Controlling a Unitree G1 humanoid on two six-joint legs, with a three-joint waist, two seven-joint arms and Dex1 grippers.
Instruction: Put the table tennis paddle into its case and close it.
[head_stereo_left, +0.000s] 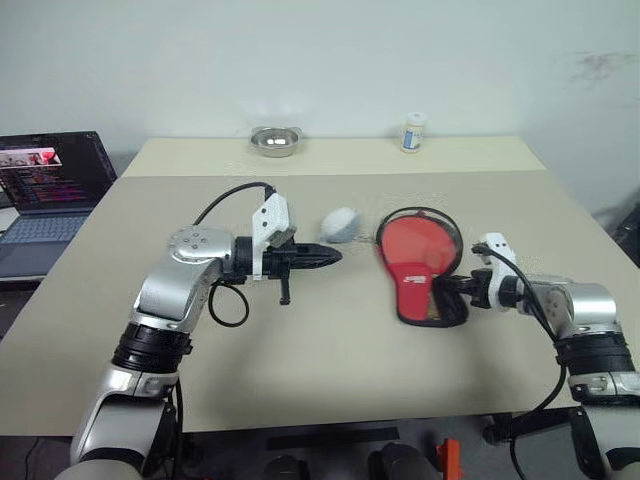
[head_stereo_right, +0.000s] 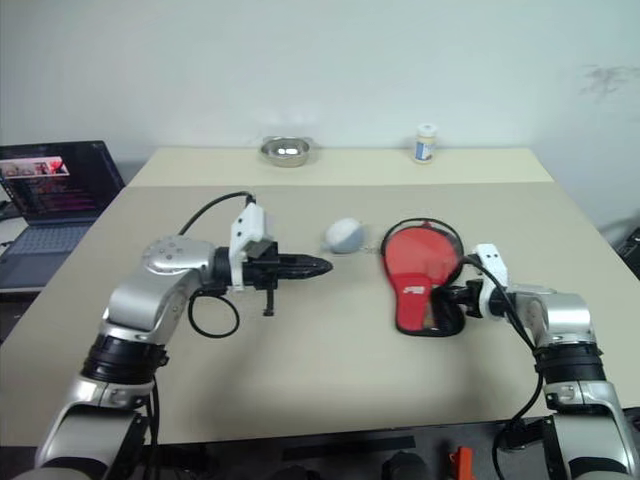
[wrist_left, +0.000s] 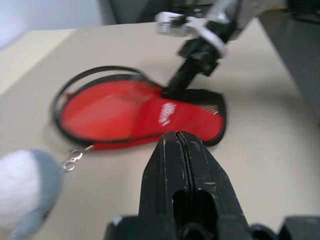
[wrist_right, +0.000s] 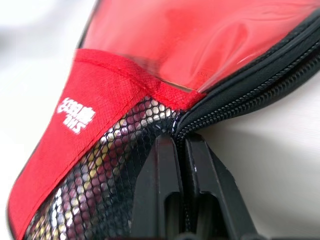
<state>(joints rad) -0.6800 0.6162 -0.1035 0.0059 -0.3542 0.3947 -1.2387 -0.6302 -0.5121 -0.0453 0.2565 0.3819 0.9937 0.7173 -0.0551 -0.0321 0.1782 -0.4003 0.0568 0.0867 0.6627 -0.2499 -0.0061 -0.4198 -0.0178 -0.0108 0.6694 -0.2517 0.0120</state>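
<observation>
The red case lies flat on the tabletop, mesh pocket up, zipper edging gaping around the round end. The right gripper is pinched together right at the zipper edge by the handle end. The left gripper, fingers pressed together and empty, hovers beside a grey-white plush toy.

Case right of ball (table).

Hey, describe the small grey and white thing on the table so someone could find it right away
On the beige table, look at the middle, between the left gripper and the red paddle case. The grey-and-white plush toy lies there, round and soft, with a small metal clasp beside it.
</observation>
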